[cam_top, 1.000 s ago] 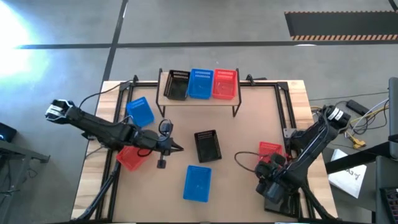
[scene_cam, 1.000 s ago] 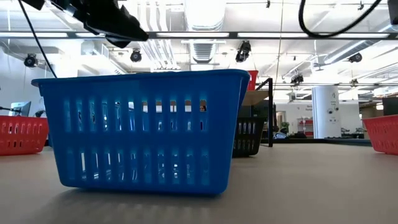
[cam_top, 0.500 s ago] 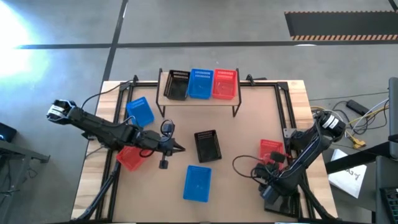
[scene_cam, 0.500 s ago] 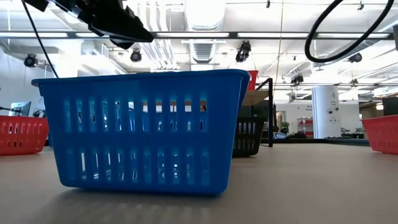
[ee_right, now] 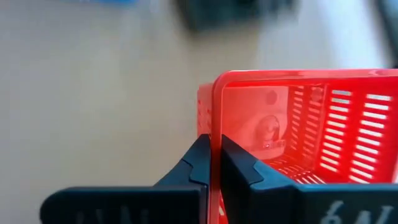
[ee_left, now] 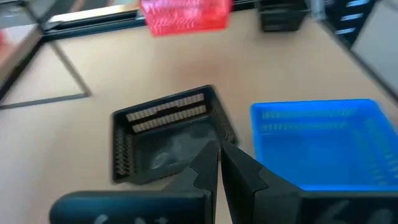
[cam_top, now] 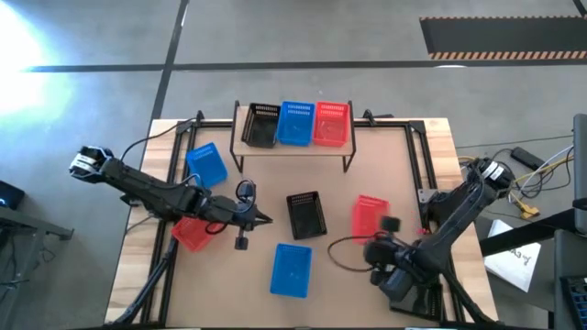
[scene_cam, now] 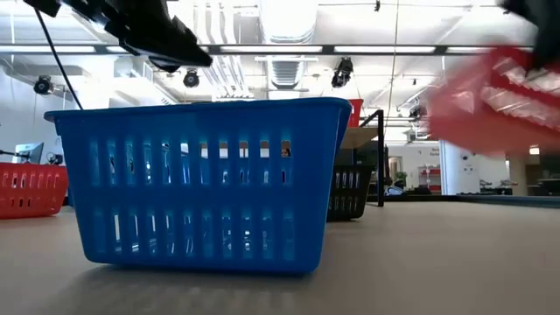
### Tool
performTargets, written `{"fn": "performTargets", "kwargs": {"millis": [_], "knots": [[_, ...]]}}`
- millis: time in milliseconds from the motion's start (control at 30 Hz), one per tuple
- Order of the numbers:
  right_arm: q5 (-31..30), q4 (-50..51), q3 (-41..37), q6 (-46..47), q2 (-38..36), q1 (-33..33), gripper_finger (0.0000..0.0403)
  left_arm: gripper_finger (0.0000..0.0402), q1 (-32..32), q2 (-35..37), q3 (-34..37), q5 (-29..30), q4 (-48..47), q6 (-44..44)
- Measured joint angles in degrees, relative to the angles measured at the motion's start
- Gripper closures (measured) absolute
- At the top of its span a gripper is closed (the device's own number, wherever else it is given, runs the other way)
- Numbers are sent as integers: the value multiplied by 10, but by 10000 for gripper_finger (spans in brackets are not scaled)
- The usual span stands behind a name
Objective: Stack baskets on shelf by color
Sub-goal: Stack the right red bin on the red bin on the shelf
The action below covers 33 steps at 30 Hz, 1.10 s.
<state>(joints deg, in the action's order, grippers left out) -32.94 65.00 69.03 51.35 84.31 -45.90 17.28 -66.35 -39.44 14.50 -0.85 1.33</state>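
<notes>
Right wrist view: right gripper (ee_right: 216, 163) pinches the thin rim of a slotted red plastic basket (ee_right: 298, 130); left gripper (ee_left: 219, 165) is pressed together.

Closed left hand (ee_left: 219, 163) beside black basket (ee_left: 163, 134)

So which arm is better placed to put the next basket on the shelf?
Right. Its gripper is shut on the red basket's rim and has it lifted. The left gripper, shut and empty, hovers beside the black basket.

Red basket (cam_top: 370, 216) lifted off table, rim pinched.
</notes>
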Motion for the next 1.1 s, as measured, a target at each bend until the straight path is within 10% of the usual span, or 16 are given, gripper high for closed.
{"fn": "performTargets", "kwargs": {"millis": [200,467,733,1100], "knots": [[-89,-96,102,-336,-11,98,392,398,0,1,34,58,27,15],[-11,-138,239,-636,0,384,392,398,0,0,42,58,40,28],[237,-65,342,-677,47,640,392,398,0,1,48,59,68,26],[255,54,403,-684,119,679,392,398,0,0,72,59,109,27]]}}
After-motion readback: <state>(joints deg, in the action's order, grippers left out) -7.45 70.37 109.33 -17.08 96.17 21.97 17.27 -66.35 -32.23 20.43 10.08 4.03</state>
